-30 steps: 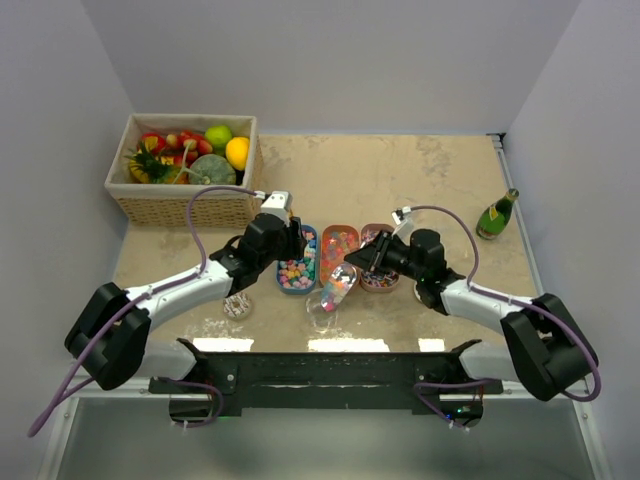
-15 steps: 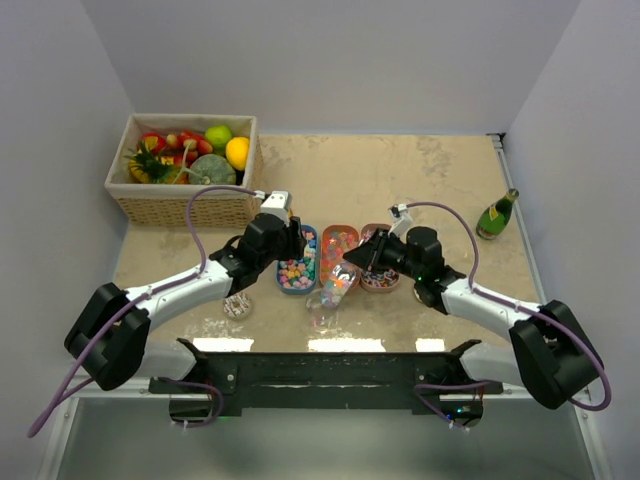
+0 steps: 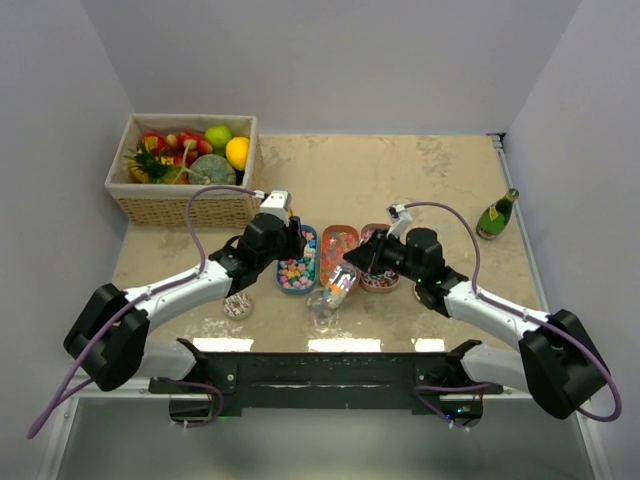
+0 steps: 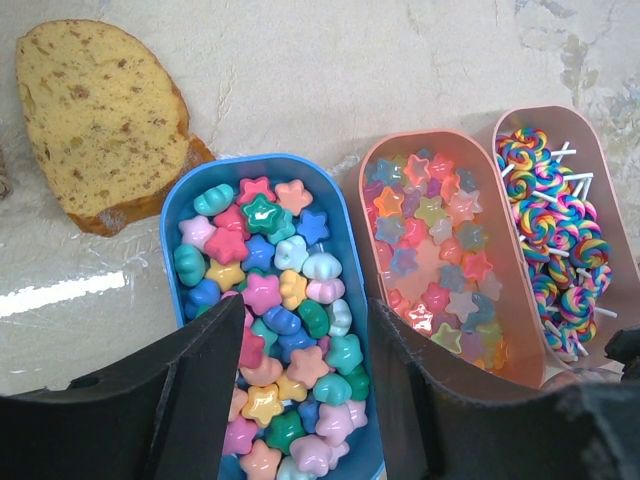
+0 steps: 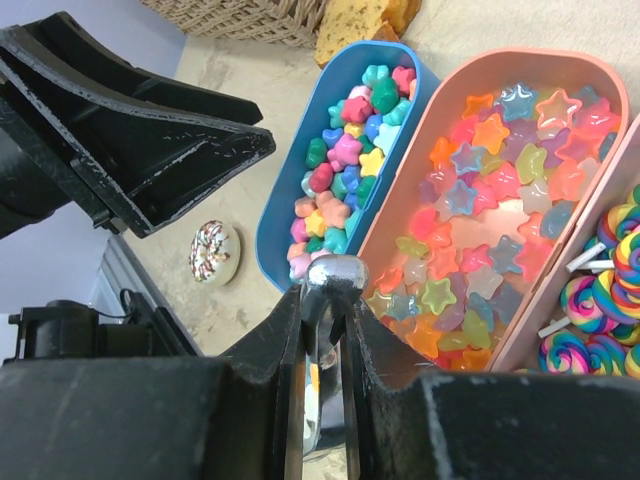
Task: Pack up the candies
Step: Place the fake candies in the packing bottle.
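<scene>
L gripper (image 4: 305, 325) open, fingers astride blue oval plastic tray (image 4: 262, 160) of pastel star and shell candies (image 4: 262, 292). R gripper (image 5: 322, 292) clamped on thin shiny metal piece (image 5: 331, 272), near pink oval tray (image 5: 440, 88) w/ translucent star candies (image 5: 490, 200). Swirled rainbow lollipops (image 4: 560, 250) in 3rd tray (image 4: 545, 110).

Opaque pastel star and shell candies (image 4: 270, 330) in pink, blue, green, yellow and white lie heaped, filling a glossy blue oval plastic tray (image 4: 345, 215). Just right of the blue tray, translucent star-shaped gummies (image 4: 440, 250) in red, orange, purple and pale green lie in a looser, shallower layer in a pink oval tray (image 4: 430, 136). One tray further right of the blue one, small rainbow-swirled lollipops (image 4: 560, 240) on thin white sticks are piled criss-cross in a second pink oval tray (image 4: 560, 112).
</scene>
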{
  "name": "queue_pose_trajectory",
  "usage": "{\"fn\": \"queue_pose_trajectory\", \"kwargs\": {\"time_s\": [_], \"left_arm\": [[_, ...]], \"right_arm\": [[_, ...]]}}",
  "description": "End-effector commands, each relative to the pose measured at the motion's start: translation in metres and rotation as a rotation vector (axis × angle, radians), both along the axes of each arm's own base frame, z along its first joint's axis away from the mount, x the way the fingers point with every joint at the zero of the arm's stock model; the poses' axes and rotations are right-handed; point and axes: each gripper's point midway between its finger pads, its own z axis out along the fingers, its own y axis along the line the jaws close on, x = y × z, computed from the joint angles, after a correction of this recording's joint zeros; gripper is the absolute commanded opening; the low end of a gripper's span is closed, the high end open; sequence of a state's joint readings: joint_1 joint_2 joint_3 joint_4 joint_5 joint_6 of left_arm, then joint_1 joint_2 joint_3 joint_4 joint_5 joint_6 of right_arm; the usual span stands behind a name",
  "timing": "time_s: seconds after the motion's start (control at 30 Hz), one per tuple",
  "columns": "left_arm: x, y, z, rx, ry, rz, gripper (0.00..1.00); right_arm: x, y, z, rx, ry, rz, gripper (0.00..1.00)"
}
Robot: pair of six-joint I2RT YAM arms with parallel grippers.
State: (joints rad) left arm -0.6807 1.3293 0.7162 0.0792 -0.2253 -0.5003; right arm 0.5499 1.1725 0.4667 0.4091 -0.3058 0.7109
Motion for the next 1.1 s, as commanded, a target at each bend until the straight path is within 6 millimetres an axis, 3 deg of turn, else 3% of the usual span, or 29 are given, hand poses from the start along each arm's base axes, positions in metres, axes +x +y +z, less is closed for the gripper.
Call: {"fn": "queue_pose_trajectory", "kwargs": {"time_s": [0.0,0.5,0.77,1.07], "left_arm": [[0.008,0.003,0.022,-0.013,-0.064,0.021,0.57],[0.009,0.004,0.023,-0.015,-0.069,0.025,0.59],[0.009,0.003,0.024,-0.016,-0.072,0.023,0.6],[0.009,0.004,0.019,-0.002,-0.064,0.024,0.6]], "right_arm": [[0.012,0.003,0.033,0.007,-0.11,-0.016,0.0],[0.008,0.01,0.041,-0.033,-0.149,0.005,0.0],[0.014,0.003,0.043,-0.08,-0.165,-0.041,0.0],[0.026,-0.005,0.078,-0.062,-0.227,-0.116,0.0]]}}
